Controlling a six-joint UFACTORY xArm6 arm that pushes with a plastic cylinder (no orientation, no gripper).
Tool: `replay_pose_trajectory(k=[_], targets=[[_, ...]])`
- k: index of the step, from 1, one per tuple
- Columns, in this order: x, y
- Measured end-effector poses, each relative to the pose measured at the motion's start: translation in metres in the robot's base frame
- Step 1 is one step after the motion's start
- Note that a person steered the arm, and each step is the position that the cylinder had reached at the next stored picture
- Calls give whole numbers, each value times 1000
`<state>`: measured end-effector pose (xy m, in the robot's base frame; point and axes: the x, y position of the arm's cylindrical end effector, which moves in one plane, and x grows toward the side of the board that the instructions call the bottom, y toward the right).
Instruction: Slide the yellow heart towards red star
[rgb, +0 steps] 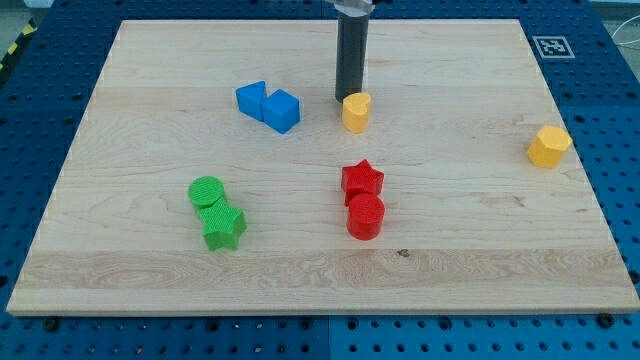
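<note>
A: Where is my tip (349, 98) sitting right now?

B: It is resting in the upper middle of the frame, just at the top edge of the yellow heart (356, 112), touching it or very nearly so. There is no claw on this arm, only the dark rod, so nothing is opening, closing or holding anything.

A: And the heart itself?

B: It is lying directly above the red star (362, 180), which is sitting in the centre of the frame with a red cylinder (366, 216) touching its lower side. A clear strip of table (460, 230) is separating heart and star.

A: So how far along are we looking?

B: I am judging the approach as done, since the tip is standing behind the heart on the side away from the star. The push itself is looking unfinished: the heart is needing to travel down the frame to close that gap.
</note>
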<state>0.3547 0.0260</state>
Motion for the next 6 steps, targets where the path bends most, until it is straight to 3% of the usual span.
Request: replay_pose_trajectory(k=[2, 4, 6], targets=[[-2, -39], [6, 5], [51, 60]])
